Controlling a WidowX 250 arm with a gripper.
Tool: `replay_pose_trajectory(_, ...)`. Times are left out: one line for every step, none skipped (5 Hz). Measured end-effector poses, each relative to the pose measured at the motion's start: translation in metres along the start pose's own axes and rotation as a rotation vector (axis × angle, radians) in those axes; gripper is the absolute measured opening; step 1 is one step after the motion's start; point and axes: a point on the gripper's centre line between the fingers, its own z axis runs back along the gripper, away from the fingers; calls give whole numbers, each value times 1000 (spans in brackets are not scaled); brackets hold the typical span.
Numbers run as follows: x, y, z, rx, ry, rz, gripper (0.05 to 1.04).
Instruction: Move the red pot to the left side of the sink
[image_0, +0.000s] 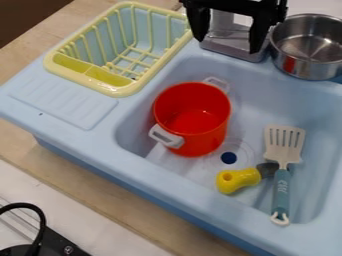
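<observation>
A light-brown wooden tabletop (100, 192) is bordered, beyond its far left edge, by a flat, dark brown area (27, 17). Along its near edge, a smooth white surface (90, 217) is seen, with a curved black cable (43, 220) at the corner.

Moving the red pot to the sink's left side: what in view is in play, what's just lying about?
In play:
- red pot, upright in the sink
- sink
- gripper, jaws apart by the sink's far edge

Just lying about:
- spatula
- yellow-handled tool
- metal pot
- dish rack
- black cable
</observation>
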Motion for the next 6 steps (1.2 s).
replay_pose_trajectory(-5,0,-8,9,29,-3,1003)
replay_pose_trajectory(-10,-7,-10,8,46,-16,1003)
replay_pose_trajectory(-20,-10,-10,23,62,-29,1003)
replay_pose_trajectory(-25,-9,-3,35,53,-37,1003)
replay_pose_trajectory(-28,-9,-1,42,59,-39,1003)
replay_pose_trajectory(-35,-10,-9,27,79,-56,1003)
